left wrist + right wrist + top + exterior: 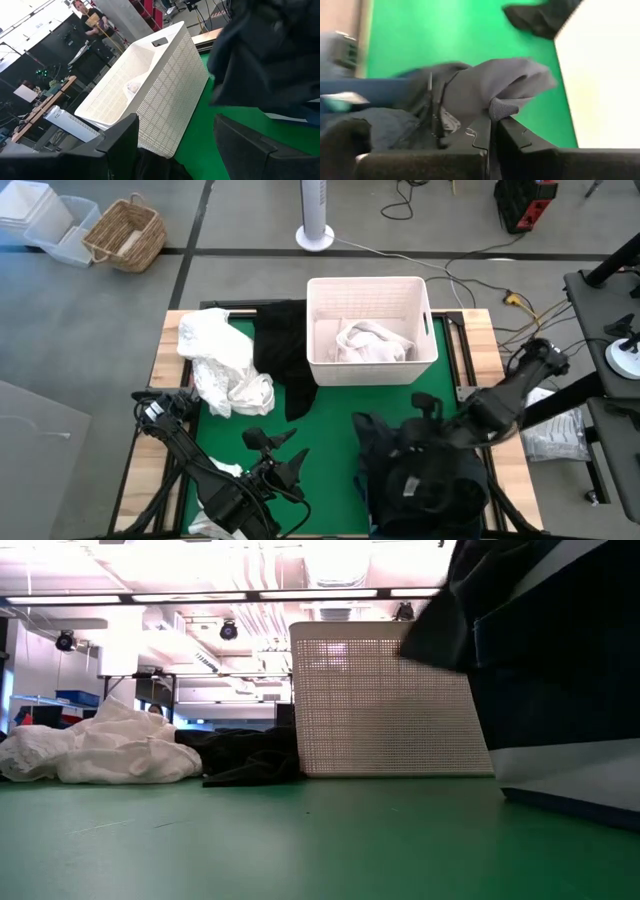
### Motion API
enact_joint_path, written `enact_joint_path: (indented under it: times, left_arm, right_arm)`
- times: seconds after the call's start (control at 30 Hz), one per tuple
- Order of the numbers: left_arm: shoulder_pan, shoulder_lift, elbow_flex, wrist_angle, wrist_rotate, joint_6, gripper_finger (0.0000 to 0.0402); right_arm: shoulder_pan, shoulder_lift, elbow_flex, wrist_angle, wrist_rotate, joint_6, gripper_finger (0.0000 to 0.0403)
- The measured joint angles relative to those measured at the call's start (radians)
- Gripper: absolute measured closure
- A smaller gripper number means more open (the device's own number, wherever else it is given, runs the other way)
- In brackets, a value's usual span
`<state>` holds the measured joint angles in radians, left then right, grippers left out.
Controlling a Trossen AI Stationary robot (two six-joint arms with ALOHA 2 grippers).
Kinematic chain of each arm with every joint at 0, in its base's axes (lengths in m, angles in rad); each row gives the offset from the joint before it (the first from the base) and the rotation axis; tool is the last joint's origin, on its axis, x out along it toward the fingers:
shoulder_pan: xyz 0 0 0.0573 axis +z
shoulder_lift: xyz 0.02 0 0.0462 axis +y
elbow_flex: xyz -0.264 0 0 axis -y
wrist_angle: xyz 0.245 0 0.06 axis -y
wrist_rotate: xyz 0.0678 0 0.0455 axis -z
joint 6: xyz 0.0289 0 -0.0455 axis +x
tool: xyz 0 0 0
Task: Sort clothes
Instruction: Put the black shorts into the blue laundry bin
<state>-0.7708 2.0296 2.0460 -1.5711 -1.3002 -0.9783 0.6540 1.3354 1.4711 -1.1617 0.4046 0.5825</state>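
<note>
My right gripper (428, 418) is above the dark navy fabric bin (425, 480) at the table's near right and is shut on a dark grey garment (495, 85). That garment also shows in the low view (450, 620), above the bin's wall (560, 690). My left gripper (278, 452) hangs open over the green mat at the near left, touching nothing. A white garment (222, 360) and a black garment (283, 350) lie on the mat left of the white plastic bin (370, 295). White clothes (372, 342) lie inside that bin. My right gripper pinches a bunched fold of the dark grey garment (506, 109) between its two fingers (517, 140); how many layers, I cannot tell. The cloth bulges out past the fingertips and trails slack toward the dark clothes in the navy bin (380, 125).
The white bin stands at the table's far middle, its mesh wall (165, 100) ahead of my left gripper. Bare green mat (320, 430) lies between the two arms. Wooden table edges (160, 370) frame the mat. A person (92, 20) stands in the room beyond.
</note>
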Motion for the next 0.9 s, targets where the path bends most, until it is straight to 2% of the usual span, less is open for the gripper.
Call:
enact_joint_path:
  times: [0.2, 0.33, 0.47, 0.57, 0.7, 0.9]
  left_arm:
    - [0.000, 0.000, 0.000, 0.000, 0.001, 0.000, 0.0169]
    - [0.000, 0.000, 0.000, 0.000, 0.003, 0.000, 0.0169]
    - [0.000, 0.000, 0.000, 0.000, 0.003, 0.000, 0.0169]
    - [0.000, 0.000, 0.000, 0.000, 0.003, -0.001, 0.0169]
    - [0.001, 0.000, 0.000, 0.000, 0.003, -0.001, 0.0169]
    - [0.002, 0.000, 0.000, 0.002, 0.003, -0.001, 0.0169]
  right_arm:
    - [0.142, -0.007, 0.067, -0.034, -0.006, 0.100, 0.0394]
    - [0.238, 0.004, 0.034, -0.036, -0.031, 0.210, 0.0394]
    - [0.322, 0.025, -0.062, 0.007, -0.037, 0.312, 0.0394]
    - [0.335, 0.029, -0.168, 0.073, -0.031, 0.408, 0.0394]
    - [0.323, 0.029, -0.293, 0.204, -0.028, 0.431, 0.0394]
    - [0.266, 0.027, -0.433, 0.267, -0.094, 0.494, 0.0394]
